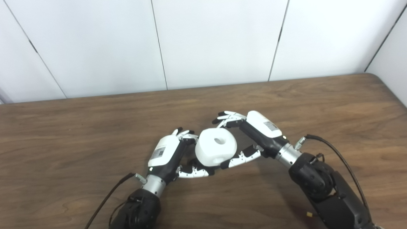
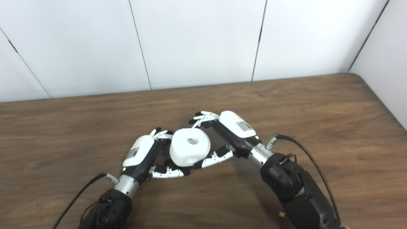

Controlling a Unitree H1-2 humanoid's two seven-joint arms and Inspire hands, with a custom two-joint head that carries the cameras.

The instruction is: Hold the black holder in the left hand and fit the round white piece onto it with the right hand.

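Observation:
The round white piece [image 1: 213, 149], thick and with a hole in its top, sits between both hands just above the wooden table [image 1: 95, 133]. My left hand [image 1: 168, 152] curls around its lower left side, fingers behind and thumb in front. Only a dark sliver of the black holder [image 1: 196, 163] shows beneath the piece; the rest is hidden. My right hand [image 1: 254, 133] reaches in from the right, with its fingers over the piece's far top edge and its thumb against the lower right side.
Black cables trail from both wrists, one at the left [image 1: 108, 197] and one at the right [image 1: 337, 156]. The table's far edge meets a white panelled wall [image 1: 216, 41]. The table's rounded back corner [image 1: 378, 76] is at the right.

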